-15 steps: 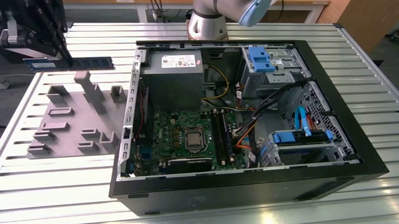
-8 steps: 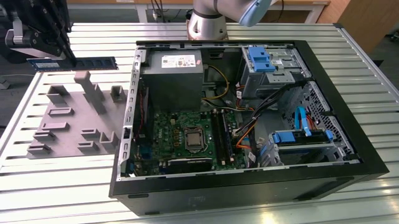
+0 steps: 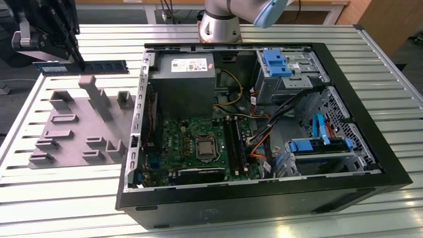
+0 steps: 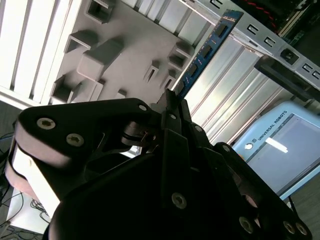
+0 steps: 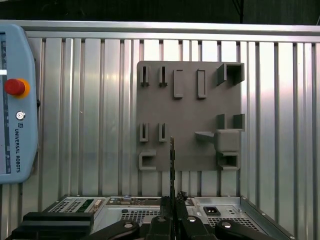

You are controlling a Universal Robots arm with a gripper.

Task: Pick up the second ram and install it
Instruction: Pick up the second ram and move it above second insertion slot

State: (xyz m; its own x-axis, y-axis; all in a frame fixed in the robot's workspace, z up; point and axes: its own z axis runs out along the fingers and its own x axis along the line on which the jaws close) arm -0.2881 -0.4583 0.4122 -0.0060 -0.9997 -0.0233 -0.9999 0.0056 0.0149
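On the exterior view's left, the black gripper [image 3: 77,63] hangs over a table of aluminium slats [image 3: 39,193]. Its fingers are closed narrowly on the second ram [image 3: 106,67]. The ram is a slim blue stick with black chips, held level and on its edge, with both ends sticking out past the fingers. It sits in the air just above the tallest post of the grey holder tray [image 3: 69,131], which lies flat on the table.

In the first wrist view the gripper [image 5: 172,200] shows the ram [image 5: 172,155] edge-on as a thin line over the tray [image 5: 190,145]. In the second wrist view the ram [image 4: 202,52] runs away from the gripper [image 4: 170,97].

Further right in the exterior view is an open black computer case [image 3: 264,198]. Inside it are a grey power supply [image 3: 182,74] and a green motherboard [image 3: 191,134]. A blue-tabbed drive cage [image 3: 274,62] is on the exterior view's right.
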